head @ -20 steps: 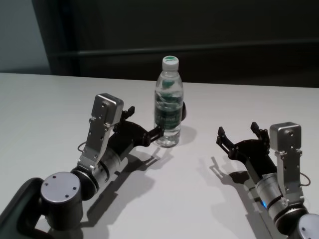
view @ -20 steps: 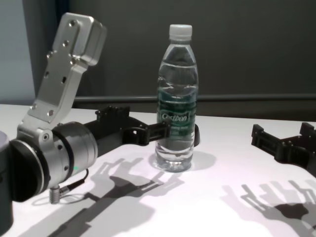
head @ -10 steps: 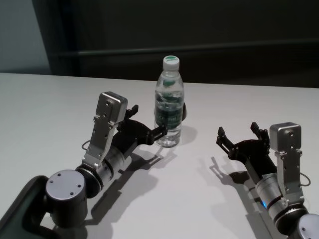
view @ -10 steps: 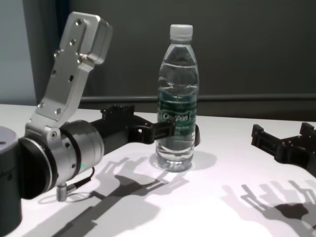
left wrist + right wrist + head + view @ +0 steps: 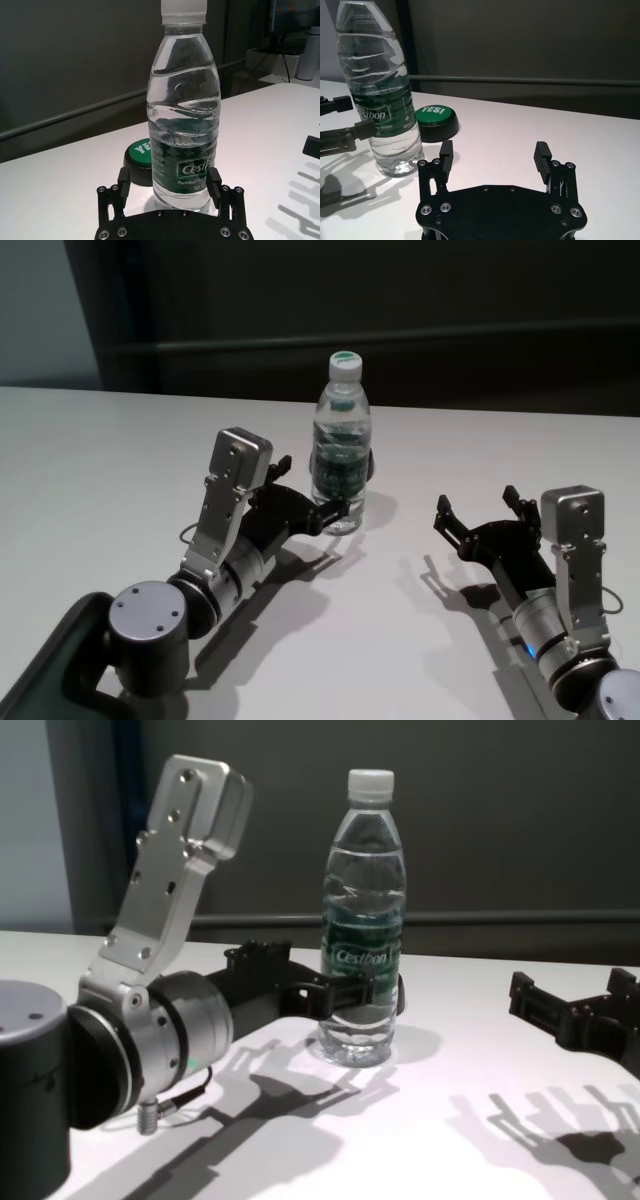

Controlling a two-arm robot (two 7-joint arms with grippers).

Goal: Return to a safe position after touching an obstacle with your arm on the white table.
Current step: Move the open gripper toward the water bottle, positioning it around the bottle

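The clear water bottle [image 5: 341,455] with white cap and green label stands upright on the white table [image 5: 100,440]. My left gripper [image 5: 318,488] is open, one finger on each side of the bottle's lower part. In the left wrist view the bottle [image 5: 184,125] fills the gap between the fingers [image 5: 123,179]; one finger is at its edge, the other is apart from it. The chest view shows the bottle [image 5: 363,920] with a finger across its label. My right gripper [image 5: 477,502] rests open and empty on the right, apart from the bottle [image 5: 377,85].
A round black button with a green "YES!" top [image 5: 436,117] sits on the table just behind the bottle; it also shows in the left wrist view [image 5: 139,156]. A dark wall with a rail runs behind the table's far edge.
My left arm has moved forward and to the right, its fingers reaching further around the bottle. The bottle has shifted slightly away and right. The right arm has not moved.
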